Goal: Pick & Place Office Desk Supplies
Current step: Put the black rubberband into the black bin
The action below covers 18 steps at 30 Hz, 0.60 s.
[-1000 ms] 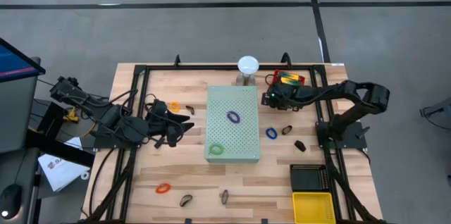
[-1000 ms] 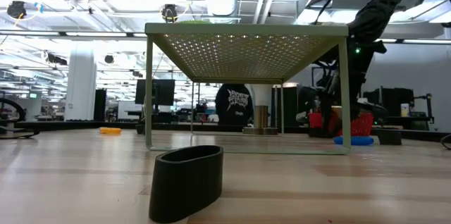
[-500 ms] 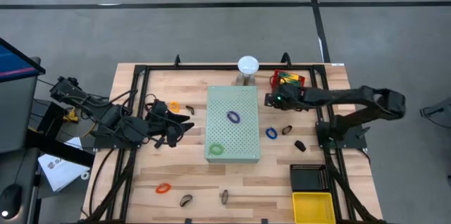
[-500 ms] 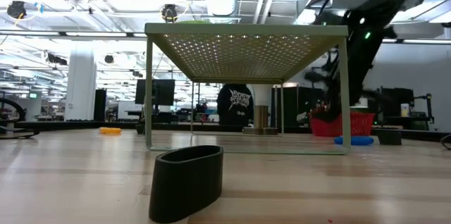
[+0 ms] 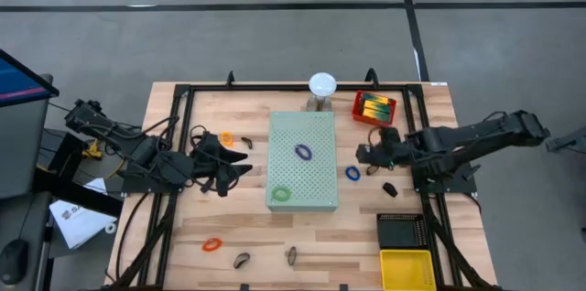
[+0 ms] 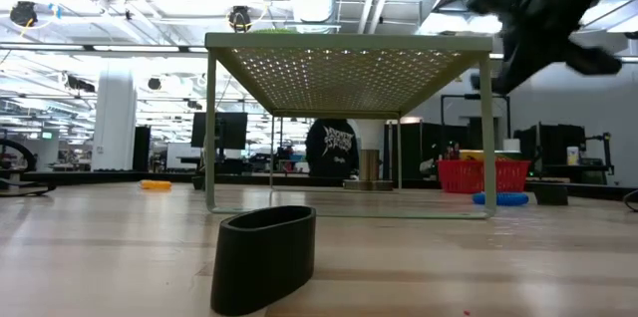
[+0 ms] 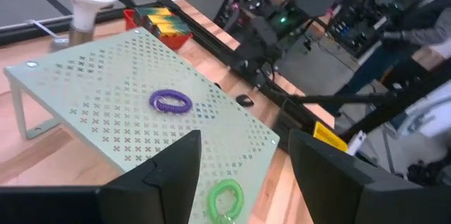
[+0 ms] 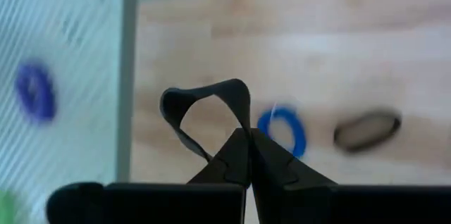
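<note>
Your right gripper was clenched on a thin dark band loop, pinched flat at one end and bulging into a soft, bent oval beyond the fingertips. In the high view that gripper hung right of centre, just beside the pale-green perforated board, above the blue band loop lying flat on the wood. A dark oval loop lay just right of the blue one, and a small black clip sat a little lower.

On the board you had a purple coiled loop near the middle and a green coiled loop at its lower left corner. An orange loop rested left of the board, another orange loop at lower left, with two dark loops along the bottom edge. A red tray holding yellow-green boxes stood at upper right, a white round dome on a grey stand at top centre.

Your left gripper waited left of the board, jaws spread and empty.

The bench was pale butcher-block wood inside a black frame, with a yellow bin and a black grid tray at lower right. The low view showed an open workshop: bright ceiling lights, exposed ducts, and a person in a dark printed top behind the board's legs.
</note>
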### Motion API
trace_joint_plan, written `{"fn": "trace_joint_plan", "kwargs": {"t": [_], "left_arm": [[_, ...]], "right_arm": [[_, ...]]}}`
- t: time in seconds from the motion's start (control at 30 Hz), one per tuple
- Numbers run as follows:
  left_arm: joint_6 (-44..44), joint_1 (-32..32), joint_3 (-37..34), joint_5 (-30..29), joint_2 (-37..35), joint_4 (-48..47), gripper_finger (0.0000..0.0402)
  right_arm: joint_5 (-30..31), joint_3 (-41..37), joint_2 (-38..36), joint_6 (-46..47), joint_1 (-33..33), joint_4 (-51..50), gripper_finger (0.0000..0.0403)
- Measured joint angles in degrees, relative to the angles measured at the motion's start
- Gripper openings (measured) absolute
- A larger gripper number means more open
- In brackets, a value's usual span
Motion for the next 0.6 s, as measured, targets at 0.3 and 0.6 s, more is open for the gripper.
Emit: {"fn": "trace_joint_plan", "kwargs": {"t": [0.3, 0.6], "left_arm": [[1.2, 0.0, 0.0, 4.9, 0.0, 0.0, 0.021], [2.7, -0.1, 0.0, 10.4, 0.0, 0.1, 0.021]], "right_arm": [[-5.1, 9.2, 10.3, 12.3, 17.7, -9.0, 0.0], [-14.9, 14.3, 19.3, 24.8, 32.0, -10.8, 0.0]]}}
